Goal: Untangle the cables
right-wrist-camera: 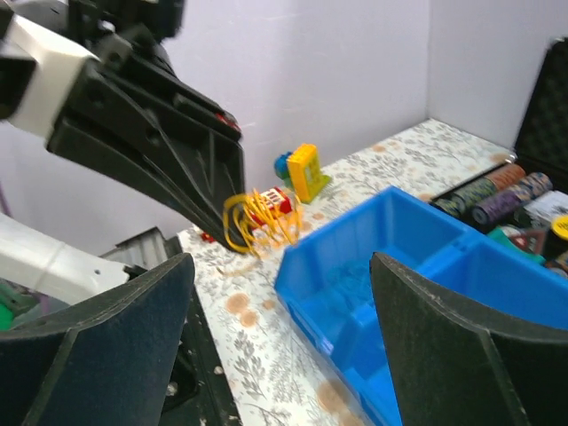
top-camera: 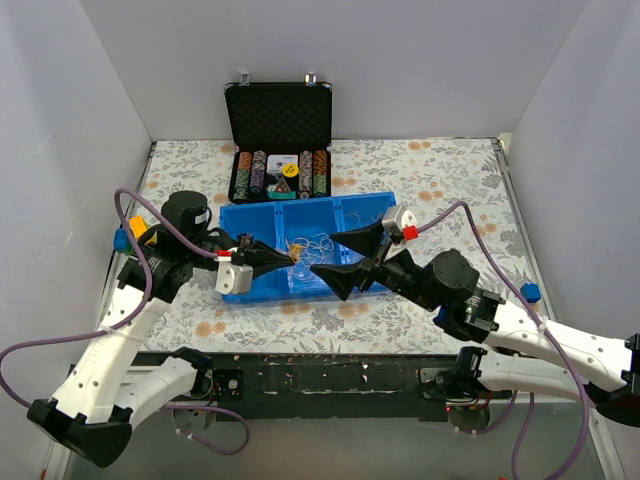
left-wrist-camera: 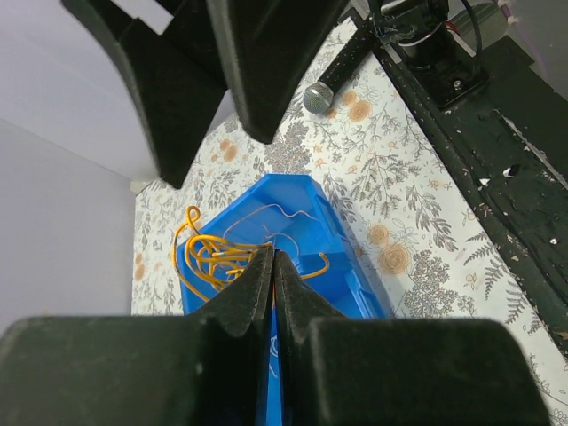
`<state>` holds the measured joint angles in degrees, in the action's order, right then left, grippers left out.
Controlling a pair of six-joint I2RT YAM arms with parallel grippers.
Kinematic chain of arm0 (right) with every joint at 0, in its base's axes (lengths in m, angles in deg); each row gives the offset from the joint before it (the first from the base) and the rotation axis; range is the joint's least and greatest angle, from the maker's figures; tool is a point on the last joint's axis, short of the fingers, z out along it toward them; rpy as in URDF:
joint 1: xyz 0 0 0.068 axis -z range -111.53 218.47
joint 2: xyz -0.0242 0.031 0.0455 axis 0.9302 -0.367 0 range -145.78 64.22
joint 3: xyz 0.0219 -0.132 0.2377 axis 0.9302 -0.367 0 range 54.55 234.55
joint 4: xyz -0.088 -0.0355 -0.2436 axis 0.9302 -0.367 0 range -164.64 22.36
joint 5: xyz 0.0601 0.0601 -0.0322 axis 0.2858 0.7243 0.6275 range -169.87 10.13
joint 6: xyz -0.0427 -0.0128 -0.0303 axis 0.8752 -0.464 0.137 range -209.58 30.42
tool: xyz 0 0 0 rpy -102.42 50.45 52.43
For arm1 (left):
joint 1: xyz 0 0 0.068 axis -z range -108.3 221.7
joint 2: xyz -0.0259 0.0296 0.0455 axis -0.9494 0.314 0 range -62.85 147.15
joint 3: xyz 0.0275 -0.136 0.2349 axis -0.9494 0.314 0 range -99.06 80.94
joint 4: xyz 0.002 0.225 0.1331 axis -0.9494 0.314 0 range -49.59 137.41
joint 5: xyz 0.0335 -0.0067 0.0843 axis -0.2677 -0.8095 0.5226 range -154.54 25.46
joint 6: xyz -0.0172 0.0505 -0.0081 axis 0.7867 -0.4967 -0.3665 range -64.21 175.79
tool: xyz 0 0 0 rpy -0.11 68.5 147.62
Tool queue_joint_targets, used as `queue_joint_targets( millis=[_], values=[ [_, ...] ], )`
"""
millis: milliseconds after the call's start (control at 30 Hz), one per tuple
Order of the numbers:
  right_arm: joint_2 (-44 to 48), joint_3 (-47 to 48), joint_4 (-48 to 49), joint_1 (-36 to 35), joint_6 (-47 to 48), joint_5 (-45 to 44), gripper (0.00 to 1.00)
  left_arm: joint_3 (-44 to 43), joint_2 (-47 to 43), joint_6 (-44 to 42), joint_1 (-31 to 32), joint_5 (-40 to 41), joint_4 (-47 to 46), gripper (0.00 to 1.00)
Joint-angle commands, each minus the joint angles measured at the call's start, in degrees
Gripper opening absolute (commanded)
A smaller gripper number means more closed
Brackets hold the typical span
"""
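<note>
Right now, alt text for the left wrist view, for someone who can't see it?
The left gripper is shut on a clump of yellow cables over the blue tray, where pale cables lie. The right gripper hangs open just beyond, above the floral tablecloth.

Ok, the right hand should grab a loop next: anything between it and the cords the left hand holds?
Nothing visible. The open right hand faces the cables in the left hand; the blue tray sits below.
</note>
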<state>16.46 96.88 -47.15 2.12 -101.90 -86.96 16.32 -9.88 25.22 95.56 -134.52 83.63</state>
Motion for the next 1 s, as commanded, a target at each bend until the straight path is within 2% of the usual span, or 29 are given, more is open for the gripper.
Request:
queue_joint_targets(
  millis=[0, 233, 500, 600, 867, 900, 967],
  values=[
    [-4.1, 6.6, 8.2, 1.4, -2.5, 6.6, 0.88, 0.5, -0.9, -1.4, 1.3, 1.3, -0.2, 0.0],
    [-9.7, 8.9, 10.0, 6.6, -9.6, 15.3, 0.86, 0.7, -1.3, -2.0, 2.1, 2.8, -2.0, 0.0],
    [-14.2, 10.9, 10.2, 8.4, -12.8, 20.0, 0.79, 0.5, -1.1, -2.4, 2.8, 3.4, -3.5, 0.0],
    [-15.6, 12.5, 9.4, 9.7, -14.1, 21.2, 0.65, 0.7, -1.0, -2.9, 3.1, 4.1, -3.7, 0.0],
    [-12.6, 10.1, 7.6, 14.7, -15.5, 17.2, 0.05, 3.7, -2.9, 4.3, 3.3, 5.5, -10.3, 0.0],
    [-12.2, 10.0, 6.9, 15.8, -15.7, 17.2, 0.01, 4.1, -3.1, 5.2, 3.3, 5.7, -11.9, 0.0],
    [-11.4, 9.6, 5.6, 17.9, -15.5, 16.9, 0.01, 4.4, -3.3, 6.8, 3.3, 6.4, -13.9, 0.0]
  ],
)
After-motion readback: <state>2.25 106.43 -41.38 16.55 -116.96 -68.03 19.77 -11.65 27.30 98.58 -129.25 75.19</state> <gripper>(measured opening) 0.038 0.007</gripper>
